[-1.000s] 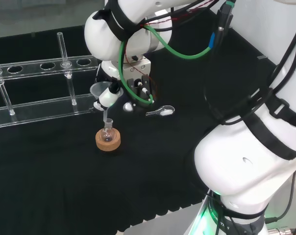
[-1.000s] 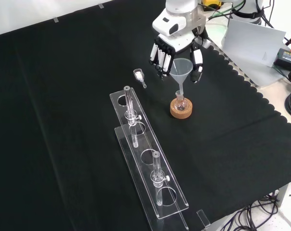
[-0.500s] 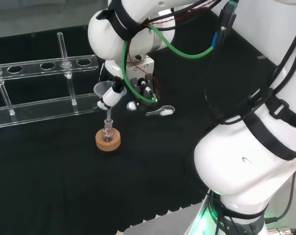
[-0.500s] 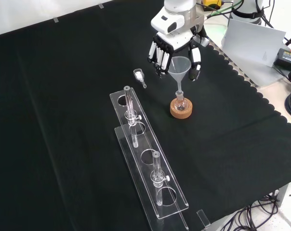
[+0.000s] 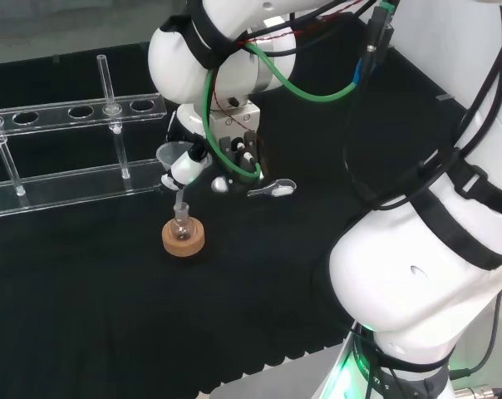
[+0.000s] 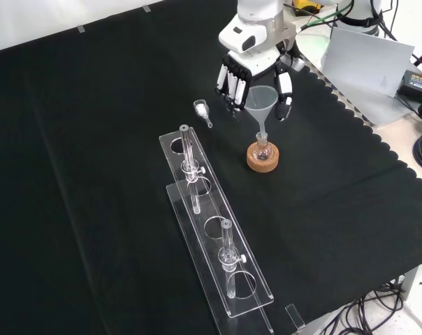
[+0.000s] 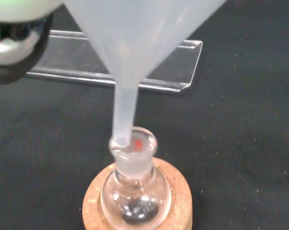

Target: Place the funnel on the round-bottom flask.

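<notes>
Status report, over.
Hand shut on funnel. Funnel stem tip at round-bottom flask mouth, on its rim edge. Flask on cork ring. Nothing in the way.

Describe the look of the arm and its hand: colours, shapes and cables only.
The arm is glossy white, built of rounded bulbous links with black bands at the joints. A green cable loops along it beside black cables and thin red wires. The hand has a white back and black fingers with white segments.
</notes>
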Available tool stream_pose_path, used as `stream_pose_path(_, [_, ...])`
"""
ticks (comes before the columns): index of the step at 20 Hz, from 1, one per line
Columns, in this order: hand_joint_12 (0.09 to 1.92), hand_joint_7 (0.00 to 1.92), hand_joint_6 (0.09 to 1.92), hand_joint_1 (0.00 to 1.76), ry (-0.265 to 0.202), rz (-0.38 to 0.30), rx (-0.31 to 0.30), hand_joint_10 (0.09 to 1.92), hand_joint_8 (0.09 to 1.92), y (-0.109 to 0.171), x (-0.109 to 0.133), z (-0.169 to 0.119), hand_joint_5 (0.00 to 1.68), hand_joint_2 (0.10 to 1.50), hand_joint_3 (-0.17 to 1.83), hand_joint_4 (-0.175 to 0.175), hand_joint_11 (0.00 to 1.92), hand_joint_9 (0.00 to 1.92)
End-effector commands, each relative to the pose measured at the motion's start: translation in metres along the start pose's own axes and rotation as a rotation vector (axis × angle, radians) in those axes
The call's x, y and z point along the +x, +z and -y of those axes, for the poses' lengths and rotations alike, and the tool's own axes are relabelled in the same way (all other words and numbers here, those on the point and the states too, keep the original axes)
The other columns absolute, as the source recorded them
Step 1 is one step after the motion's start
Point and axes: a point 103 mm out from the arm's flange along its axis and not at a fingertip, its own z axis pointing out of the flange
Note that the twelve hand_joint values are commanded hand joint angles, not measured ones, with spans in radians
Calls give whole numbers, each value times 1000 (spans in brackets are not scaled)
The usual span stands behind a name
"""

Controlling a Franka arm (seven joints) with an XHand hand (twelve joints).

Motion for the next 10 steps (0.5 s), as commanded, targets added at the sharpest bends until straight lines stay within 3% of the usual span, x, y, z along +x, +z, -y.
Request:
stream_pose_path(1, [1019,1611,103,1152,7,-3,15,87,87,7,-4,5,1510,710,434,175,956,1521])
stream_pose_path(10, [1022,1612,100,1152,9,-27,38,87,87,21,3,9,1511,710,434,175,944,1519])
